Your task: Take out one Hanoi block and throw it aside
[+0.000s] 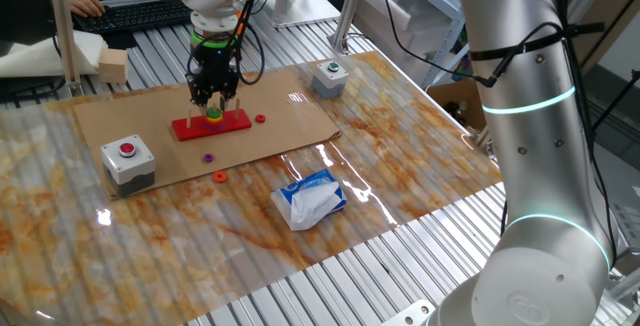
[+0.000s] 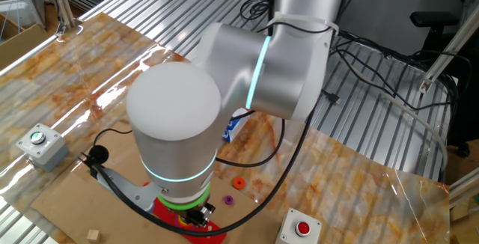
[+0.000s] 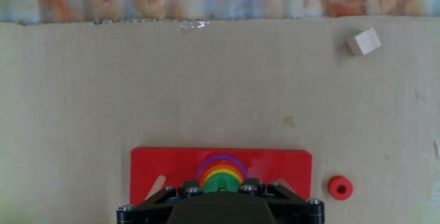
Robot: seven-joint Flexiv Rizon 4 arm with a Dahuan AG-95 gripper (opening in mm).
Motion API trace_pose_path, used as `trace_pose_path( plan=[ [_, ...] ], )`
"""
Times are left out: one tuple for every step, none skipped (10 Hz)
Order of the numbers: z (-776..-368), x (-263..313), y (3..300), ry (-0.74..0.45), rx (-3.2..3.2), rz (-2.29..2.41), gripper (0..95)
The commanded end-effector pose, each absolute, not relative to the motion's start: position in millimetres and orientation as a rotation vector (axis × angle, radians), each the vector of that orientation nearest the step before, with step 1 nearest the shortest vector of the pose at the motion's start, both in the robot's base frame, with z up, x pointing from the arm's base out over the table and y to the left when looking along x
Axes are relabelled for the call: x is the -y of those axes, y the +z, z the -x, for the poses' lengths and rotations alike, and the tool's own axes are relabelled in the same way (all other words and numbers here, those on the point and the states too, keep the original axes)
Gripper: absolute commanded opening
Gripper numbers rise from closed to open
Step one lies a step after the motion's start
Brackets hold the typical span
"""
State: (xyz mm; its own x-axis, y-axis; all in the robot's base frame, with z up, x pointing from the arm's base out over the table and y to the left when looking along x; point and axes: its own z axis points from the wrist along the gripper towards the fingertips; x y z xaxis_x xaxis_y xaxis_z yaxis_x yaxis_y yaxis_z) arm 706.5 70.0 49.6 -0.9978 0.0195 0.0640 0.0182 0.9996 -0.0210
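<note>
The Hanoi tower is a stack of rainbow rings [image 3: 220, 168] on a red base [image 3: 158, 165], with a green block [image 3: 218, 178] on top. In one fixed view the base [image 1: 240, 120] lies on the cardboard sheet. My gripper [image 1: 213, 104] stands straight down over the stack [image 1: 214, 116]. In the hand view my gripper [image 3: 218, 187] has a finger on each side of the green block and is still partly open. The stack still sits on the base. In the other fixed view the arm hides most of the tower; only part of the base and some of the rings show.
Loose rings lie on the cardboard [image 1: 300, 116]: red [image 1: 260, 119] and purple [image 1: 208, 156]; an orange [image 1: 219, 177] one lies just off its edge. A red-button box [image 1: 128, 156], a green-button box [image 1: 329, 76], a tissue packet [image 1: 310, 198] and a wooden cube [image 3: 364, 42] are around.
</note>
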Motion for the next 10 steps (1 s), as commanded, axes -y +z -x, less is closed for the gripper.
trace_pose_path(
  plan=[
    [-705.9, -69.6, 48.9, 0.031, 3.079, 0.029, 38.0],
    [-705.5, -69.7, 48.6, 0.031, 3.077, 0.028, 38.0],
    [-705.4, -69.8, 48.5, 0.030, 3.074, 0.025, 38.0],
    [-705.3, -69.8, 48.5, 0.029, 3.075, 0.025, 38.0],
    [-705.3, -69.8, 48.5, 0.028, 3.075, 0.024, 19.0],
    [-705.2, -69.9, 48.5, 0.026, 3.075, 0.021, 19.0],
    [-705.1, -69.9, 48.4, 0.023, 3.074, 0.018, 0.0],
    [-705.0, -69.8, 48.7, 0.023, 3.074, 0.013, 0.0],
    [-704.9, -69.7, 49.0, 0.023, 3.074, 0.015, 0.0],
    [-704.8, -69.7, 49.1, 0.023, 3.075, 0.015, 0.0]
  ],
)
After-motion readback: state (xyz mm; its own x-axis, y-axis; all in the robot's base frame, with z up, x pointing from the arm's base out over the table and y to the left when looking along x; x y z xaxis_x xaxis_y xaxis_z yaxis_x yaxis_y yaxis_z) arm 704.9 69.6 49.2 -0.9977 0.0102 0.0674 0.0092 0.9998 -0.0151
